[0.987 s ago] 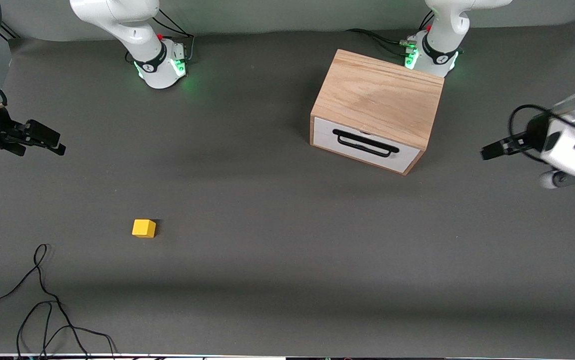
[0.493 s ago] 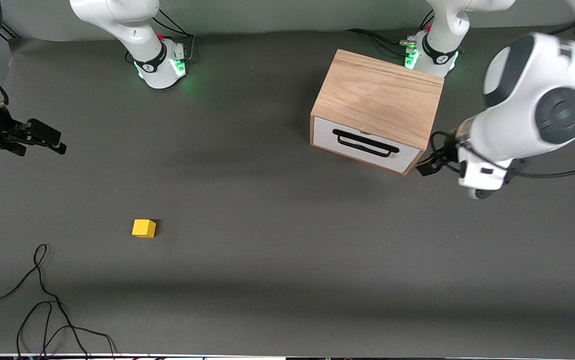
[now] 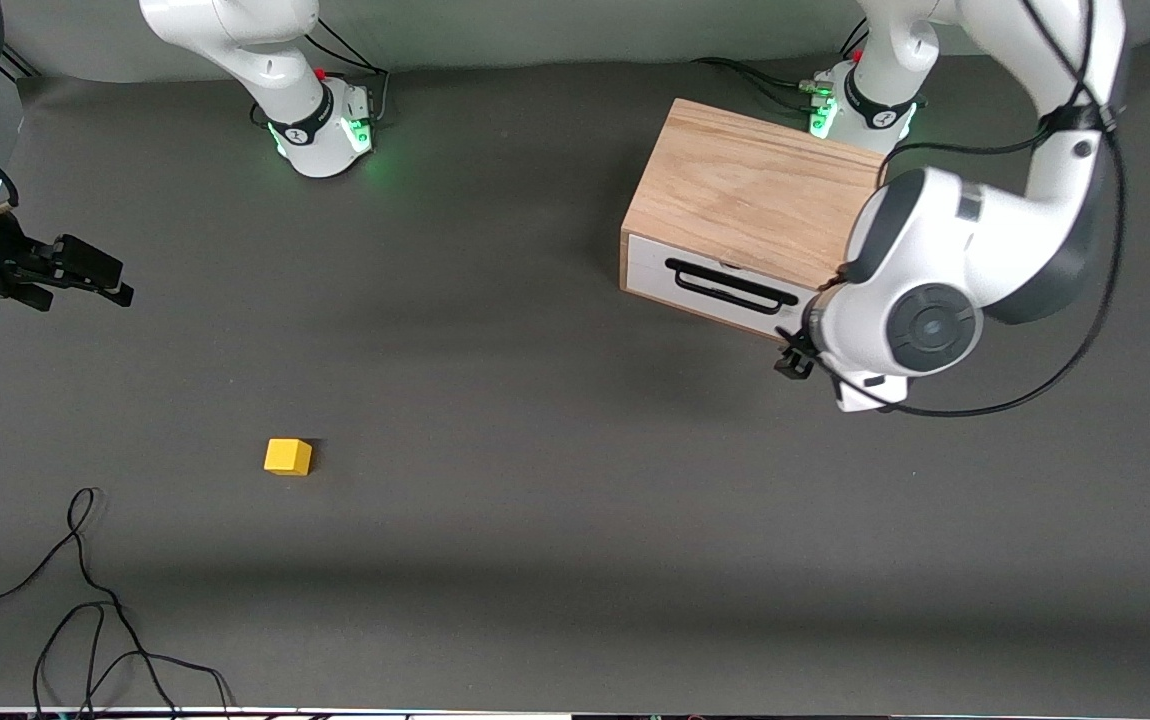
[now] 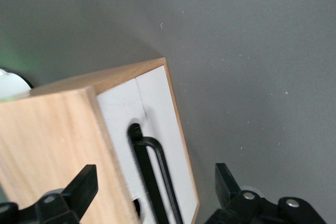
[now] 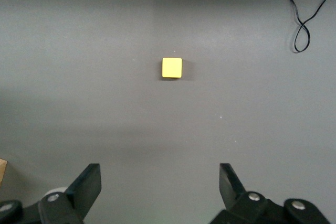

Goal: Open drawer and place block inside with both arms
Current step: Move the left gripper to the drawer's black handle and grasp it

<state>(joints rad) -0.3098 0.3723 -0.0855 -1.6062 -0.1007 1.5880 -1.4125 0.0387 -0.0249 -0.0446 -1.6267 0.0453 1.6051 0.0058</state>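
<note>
We see no readable brand, label or writing on any object; only green lights glow at the two arm bases. The table point(image 3: 535, 560) is covered in plain dark grey matting, with a pale wall strip along its far edge and a loose black cable point(image 3: 85, 610) curled on the near part toward the right arm's end.

The drawer point(image 3: 710, 287) sits shut in its light-oak box point(image 3: 750, 195), toward the left arm's end. The left gripper point(image 3: 793, 362) hangs over the mat just in front of the box's corner, its jaws spread wide in the left wrist view, framing the black bar handle point(image 4: 155, 182).

The yellow block point(image 3: 288, 457) lies alone on the mat, well apart from the box, nearer the camera. The right gripper point(image 3: 85, 270) waits at the right arm's end, jaws released and empty.
</note>
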